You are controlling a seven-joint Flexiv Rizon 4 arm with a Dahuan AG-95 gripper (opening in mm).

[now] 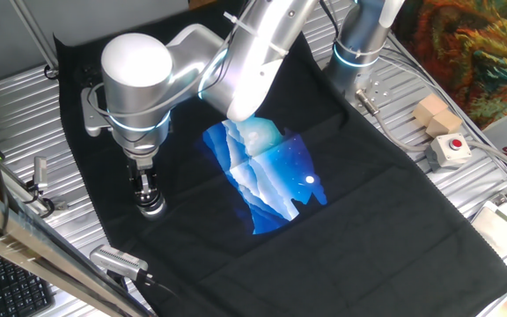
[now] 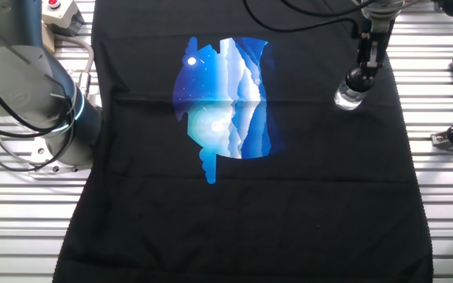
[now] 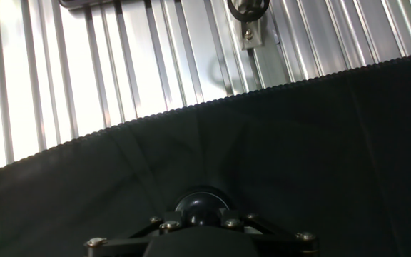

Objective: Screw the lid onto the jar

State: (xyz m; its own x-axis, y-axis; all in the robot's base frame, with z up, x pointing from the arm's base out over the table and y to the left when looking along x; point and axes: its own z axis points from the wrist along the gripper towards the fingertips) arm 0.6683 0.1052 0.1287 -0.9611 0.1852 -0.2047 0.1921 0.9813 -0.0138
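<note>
Jaws of the gripper [image 2: 358, 79] clamped on the lid [image 2: 355, 81], seated atop the jar [image 2: 349, 99]; tightening judged unfinished.

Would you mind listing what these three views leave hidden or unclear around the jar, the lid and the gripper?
- Lid: the hand view shows only a dark dome; the gripper's frame hides its lower part.
- Jar: small in the other fixed view; whether the lid is threaded on cannot be told.
- Gripper: in one fixed view, fingers and jar merge, so finger opening is unclear.
- Red-buttoned box: cut off by the top edge in the other fixed view.
</note>
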